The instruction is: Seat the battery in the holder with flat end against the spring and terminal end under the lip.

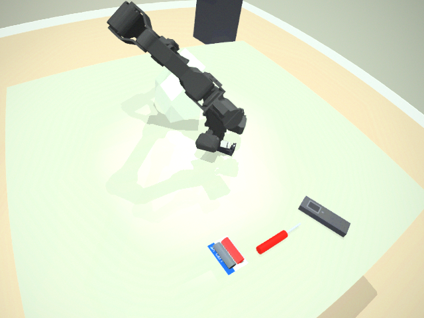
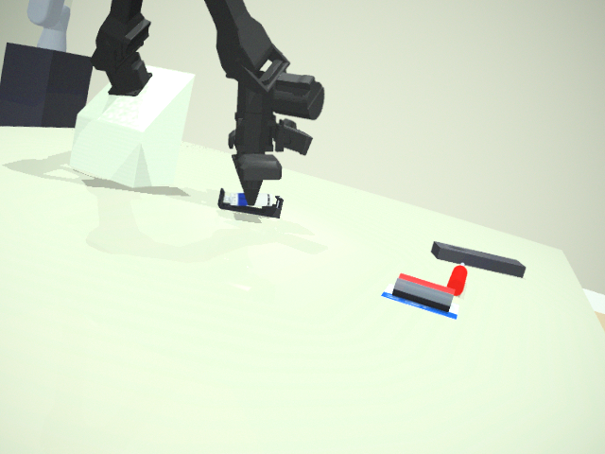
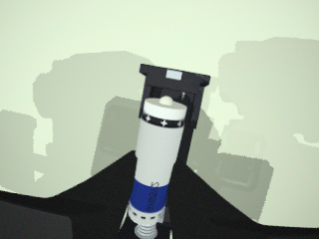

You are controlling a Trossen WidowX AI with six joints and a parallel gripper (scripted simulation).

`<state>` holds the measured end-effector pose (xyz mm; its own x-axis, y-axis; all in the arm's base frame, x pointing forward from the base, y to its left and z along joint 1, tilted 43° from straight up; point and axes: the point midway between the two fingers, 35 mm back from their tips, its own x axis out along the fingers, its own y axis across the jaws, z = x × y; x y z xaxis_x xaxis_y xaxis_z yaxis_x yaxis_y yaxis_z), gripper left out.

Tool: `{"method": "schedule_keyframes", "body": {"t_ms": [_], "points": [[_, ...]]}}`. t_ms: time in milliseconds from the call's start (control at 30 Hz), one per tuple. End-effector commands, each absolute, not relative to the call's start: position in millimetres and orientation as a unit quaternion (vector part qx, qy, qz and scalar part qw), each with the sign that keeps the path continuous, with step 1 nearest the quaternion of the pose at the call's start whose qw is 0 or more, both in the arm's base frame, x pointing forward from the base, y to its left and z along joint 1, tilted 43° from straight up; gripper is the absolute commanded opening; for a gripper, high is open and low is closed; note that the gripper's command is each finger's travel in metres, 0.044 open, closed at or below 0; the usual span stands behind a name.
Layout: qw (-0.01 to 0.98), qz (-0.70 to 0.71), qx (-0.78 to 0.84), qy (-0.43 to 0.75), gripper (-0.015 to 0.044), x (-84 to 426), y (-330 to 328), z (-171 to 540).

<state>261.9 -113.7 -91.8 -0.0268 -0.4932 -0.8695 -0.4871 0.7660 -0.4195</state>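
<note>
One battery (image 3: 158, 159) lies lengthwise in the holder (image 3: 174, 82), gripped between the end effector (image 3: 155, 215) fingers.
</note>
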Motion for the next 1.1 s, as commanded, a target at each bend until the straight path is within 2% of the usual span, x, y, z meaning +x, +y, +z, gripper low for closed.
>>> {"method": "schedule_keyframes", "body": {"t_ms": [0, 1067], "points": [[0.591, -0.009, -0.339, 0.732, 0.0065, 255.8, -116.0, -94.3], [0.543, -0.032, -0.331, 0.771, 0.0065, 264.7, -118.2, -92.6]]}}
